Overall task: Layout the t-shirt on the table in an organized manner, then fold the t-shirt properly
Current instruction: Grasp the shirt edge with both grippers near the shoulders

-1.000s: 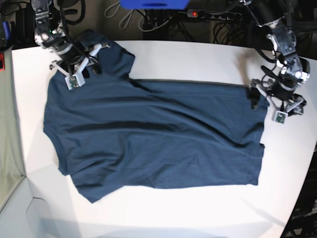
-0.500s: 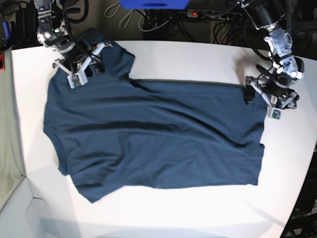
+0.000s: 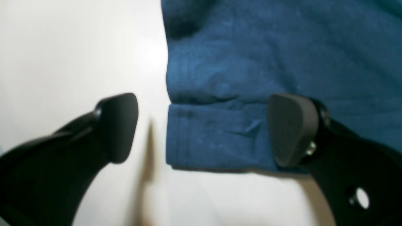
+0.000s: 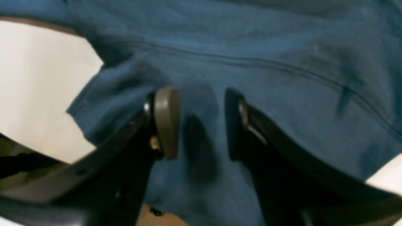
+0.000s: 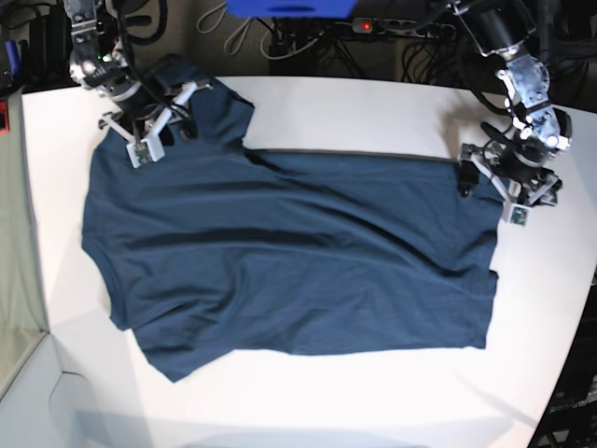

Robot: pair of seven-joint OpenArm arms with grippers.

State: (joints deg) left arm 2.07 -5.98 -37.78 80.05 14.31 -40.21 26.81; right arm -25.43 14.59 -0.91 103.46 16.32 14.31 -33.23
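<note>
The t-shirt point(image 5: 289, 257) lies spread across the middle of the table point(image 5: 373, 112), one sleeve reaching toward the upper left of the base view. The left gripper point(image 3: 201, 128) stands wide open at the hem corner, one pad over the cloth and one over bare table, at the right of the base view. The right gripper point(image 4: 201, 124) sits over the sleeve with a narrow gap between its pads, clamping nothing I can make out.

Behind the work surface, tangled black cables point(image 5: 308, 42) crowd a dim backdrop beneath a blue object point(image 5: 291, 7), possibly a bin.
</note>
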